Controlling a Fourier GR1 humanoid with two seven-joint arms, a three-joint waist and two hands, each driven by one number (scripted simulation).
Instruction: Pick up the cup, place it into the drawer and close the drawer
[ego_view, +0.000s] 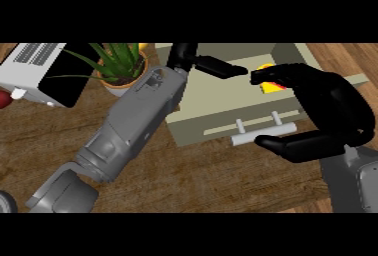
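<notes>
Most of the cup (270, 80) is hidden: only a small yellow and red patch shows between the fingers of the right hand (336, 112), whose fingers pass over it, so its shape and whether it stands upright cannot be made out. That hand hangs over the open drawer (221, 102), a pale box whose inside lies under and to the left of its fingers. The drawer's light handle (263, 132) sits just below the fingertips, between them and the thumb, which stretches leftward beneath it. Whether the cup touches the drawer's floor cannot be told. The left hand (199, 60) reaches over the drawer's far left corner, one finger stretched toward the right hand; its other fingers are cut off by the band above. Its grey forearm (133, 130) crosses the wooden desk (214, 180) and covers the drawer's left edge. Beyond that forearm stand a potted plant (122, 65), partly behind the arm, and a white appliance (40, 72) with a dark front.
</notes>
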